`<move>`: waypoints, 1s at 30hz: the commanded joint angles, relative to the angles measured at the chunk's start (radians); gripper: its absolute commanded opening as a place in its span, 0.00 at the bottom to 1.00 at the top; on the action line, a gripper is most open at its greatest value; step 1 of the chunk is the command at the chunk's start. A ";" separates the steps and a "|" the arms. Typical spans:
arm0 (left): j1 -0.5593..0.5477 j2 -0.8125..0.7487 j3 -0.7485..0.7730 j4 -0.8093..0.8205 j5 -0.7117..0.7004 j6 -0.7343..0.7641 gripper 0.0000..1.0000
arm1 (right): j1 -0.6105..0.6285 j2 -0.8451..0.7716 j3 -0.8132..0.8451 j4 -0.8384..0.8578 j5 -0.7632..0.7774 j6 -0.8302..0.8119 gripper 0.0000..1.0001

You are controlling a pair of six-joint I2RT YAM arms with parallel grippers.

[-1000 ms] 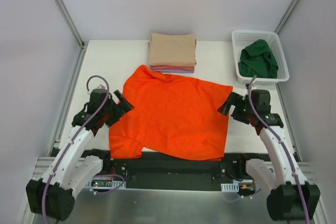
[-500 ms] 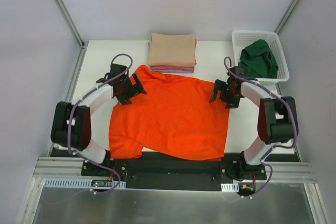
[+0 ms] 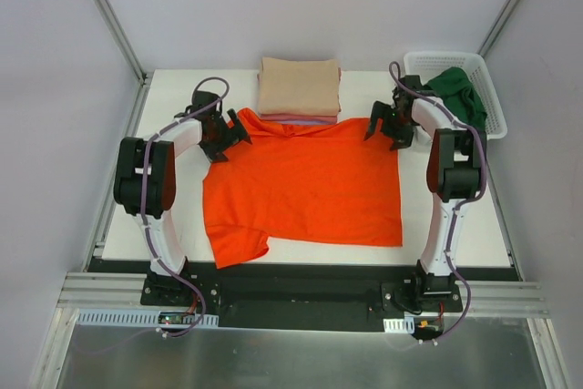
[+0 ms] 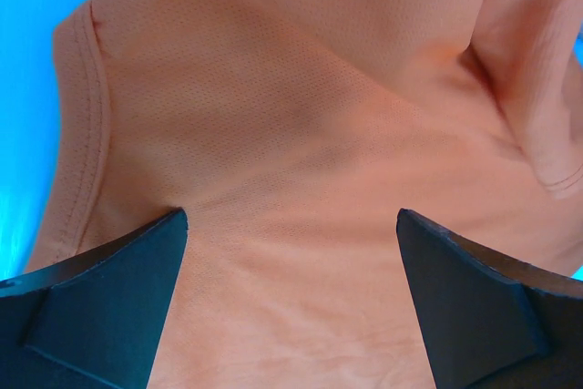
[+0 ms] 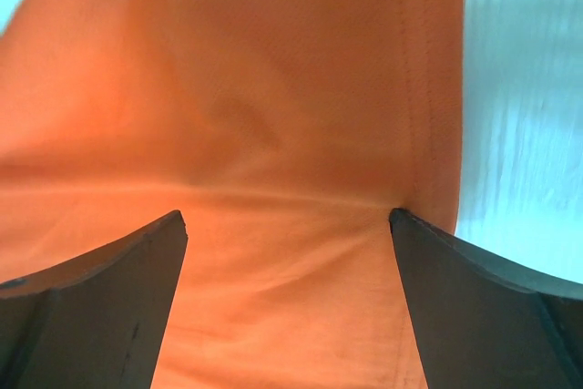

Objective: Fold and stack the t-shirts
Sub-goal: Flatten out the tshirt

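While both hands stand with jaws spread wide and nothing pinched, the left hand (image 3: 232,141) sits over the far left shoulder of the orange t-shirt (image 3: 305,189) and the right hand (image 3: 381,134) over its far right corner. The shirt lies spread flat on the white worktop (image 3: 364,88), its far side edge touching the folded stack (image 3: 299,87) topped with beige. A dark green t-shirt (image 3: 460,97) lies in the white basket (image 3: 437,57) at the far right.

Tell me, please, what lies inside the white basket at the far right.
A crumpled dark green t-shirt lies in the white basket. The right arm covers the basket's near left corner, and whatever might lie beneath the shirt cannot be seen.
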 commanded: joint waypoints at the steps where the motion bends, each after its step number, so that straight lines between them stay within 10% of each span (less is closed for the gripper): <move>1: 0.029 0.079 0.068 -0.008 0.010 0.025 0.99 | -0.007 0.090 0.170 -0.088 0.055 -0.063 0.96; 12: 0.030 -0.154 -0.042 -0.018 0.044 0.020 0.99 | 0.035 -0.112 0.105 -0.073 0.125 -0.129 0.96; 30: -0.122 -1.143 -0.753 -0.506 -0.160 -0.236 0.99 | 0.099 -1.015 -0.795 0.200 0.267 0.155 0.96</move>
